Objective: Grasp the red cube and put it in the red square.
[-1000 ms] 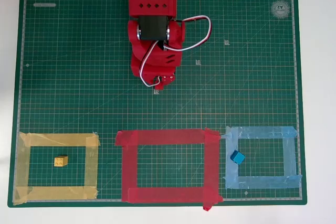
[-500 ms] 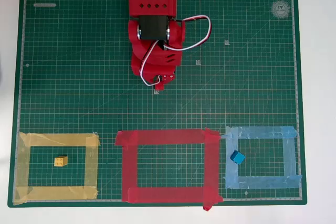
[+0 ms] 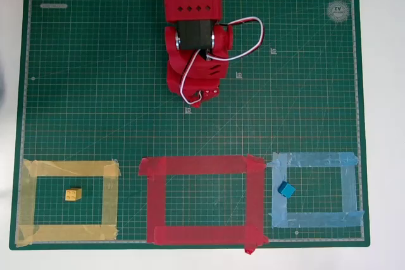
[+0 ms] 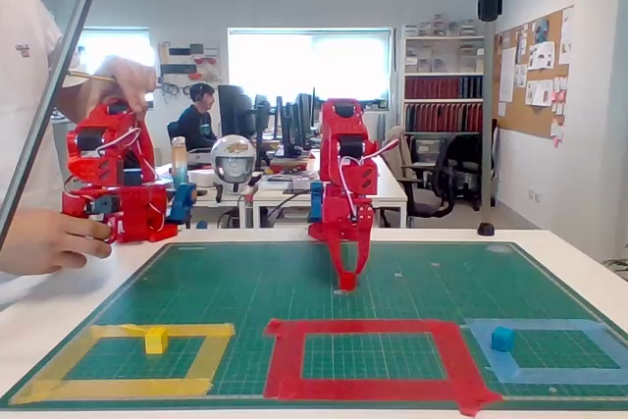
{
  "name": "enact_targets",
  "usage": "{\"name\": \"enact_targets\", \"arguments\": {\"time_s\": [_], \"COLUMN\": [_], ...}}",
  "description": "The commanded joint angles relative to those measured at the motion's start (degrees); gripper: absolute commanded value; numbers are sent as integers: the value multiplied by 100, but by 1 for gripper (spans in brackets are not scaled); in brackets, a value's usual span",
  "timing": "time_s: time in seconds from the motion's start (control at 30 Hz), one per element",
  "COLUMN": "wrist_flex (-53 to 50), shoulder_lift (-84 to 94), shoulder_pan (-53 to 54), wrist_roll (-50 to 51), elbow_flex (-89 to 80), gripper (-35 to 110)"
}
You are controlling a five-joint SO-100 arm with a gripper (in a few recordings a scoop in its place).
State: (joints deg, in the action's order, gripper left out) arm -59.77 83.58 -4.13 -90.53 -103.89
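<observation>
Red against red makes the task's thing hard to separate from the arm: the red cube (image 4: 346, 283) appears as a small block on the green cutting mat (image 3: 95, 61) right at the tip of the gripper (image 4: 345, 274), well beyond the far strip of the red square (image 3: 196, 165) and roughly in line with its middle. The square's interior is bare mat, so the placement is judged not yet done. Whether the claw has clamped the cube or merely straddles it cannot be told (the fingers and the block merge in colour in both the overhead and the fixed view). To the left of the red square in the overhead view, the yellow cube (image 3: 73, 194) lies inside the yellow tape outline (image 3: 69, 169); to the right, the blue cube (image 3: 286, 189) sits just inside the left strip of the light blue tape outline (image 3: 313, 159). Each of these rests in the outline of its own colour, which suggests a sort by colour with red as the remaining item. The arm stands at the mat's far edge, upper link upright, forearm folded steeply down, and the gripper points almost vertically at the mat, a pose suited to a pick from above.
</observation>
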Motion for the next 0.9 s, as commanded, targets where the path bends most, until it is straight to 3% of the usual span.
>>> {"name": "enact_targets", "arguments": {"time_s": [0.0,0.87], "wrist_flex": [-18,431], "shoulder_lift": [229,-343], "shoulder_pan": [-149,-79], "wrist_roll": [-44,-26], "elbow_flex": [158,149], "gripper": [12,13]}}
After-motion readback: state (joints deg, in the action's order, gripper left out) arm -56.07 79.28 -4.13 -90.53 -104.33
